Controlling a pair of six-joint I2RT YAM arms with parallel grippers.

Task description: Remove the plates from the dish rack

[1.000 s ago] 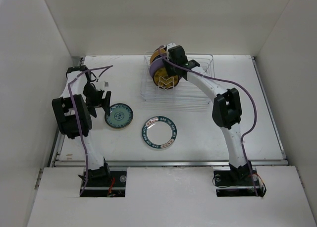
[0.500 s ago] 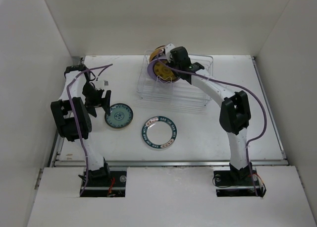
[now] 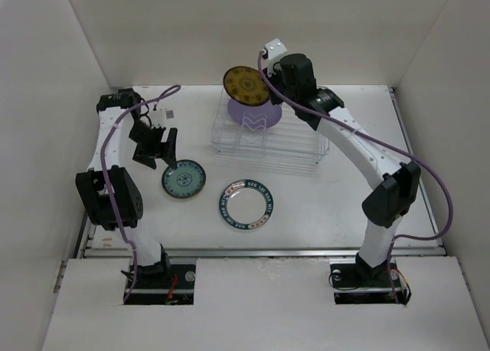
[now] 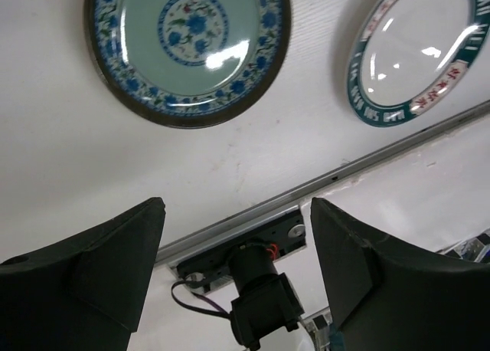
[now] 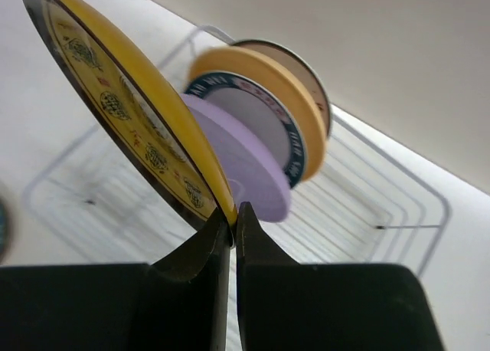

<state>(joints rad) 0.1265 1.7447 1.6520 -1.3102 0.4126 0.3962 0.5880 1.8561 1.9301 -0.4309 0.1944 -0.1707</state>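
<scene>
right gripper [image 5: 232, 213]: clamped on gold-patterned plate [image 3: 246, 85], held over 11 o'clock corner of dish rack [image 3: 298, 148] | left gripper [image 4: 236, 205]: spread apart, blue plate [image 4: 187, 48] seen at its 5 o'clock from above

I see the rectangular white wire dish rack [image 3: 295, 145] at the far middle. A small round gold-patterned plate [image 3: 246, 85] hangs tilted above its left end, its rim pinched by the right gripper [image 5: 232, 213]. 4 plates stand on edge inside the rack: a plain lavender plate [image 5: 245, 171], a teal-rimmed white plate [image 5: 256, 113], a tan-yellow plate [image 5: 256, 63] and a dark-rimmed plate. 2 more lie flat in front of the rack: a blue-flowered teal plate [image 3: 183, 179] and a white plate with teal patterned rim [image 3: 246, 205].
</scene>
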